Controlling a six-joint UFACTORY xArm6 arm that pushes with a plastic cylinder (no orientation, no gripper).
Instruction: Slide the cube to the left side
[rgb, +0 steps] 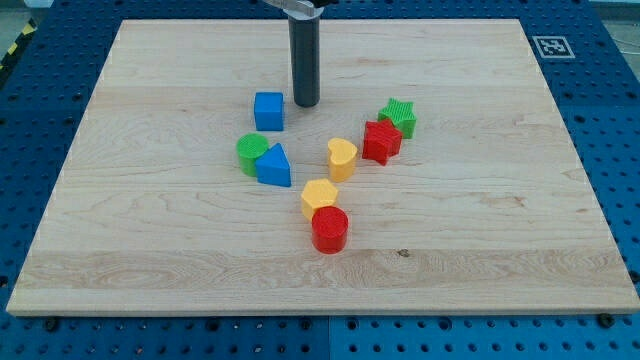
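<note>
Blue cube (268, 110) sits in the counter's (150, 250) upper-middle area, a little toward the view's left of centre. Arm's tip (305, 104) is just beside it on the view's right, about level with it, small gap visible, not touching as far as can be told. No gripper on this rig, just the rod, so nothing to open or close.

For the push: keep the tip in line with the cube's middle and drive straight toward the view's left; an off-centre hit would likely spin it. Path leftward looks free. Green block (251, 152) and blue triangular block (274, 166) lie below the cube, near but apart, so avoid drifting down.

Rod stands upright, entering from the view's top.
</note>
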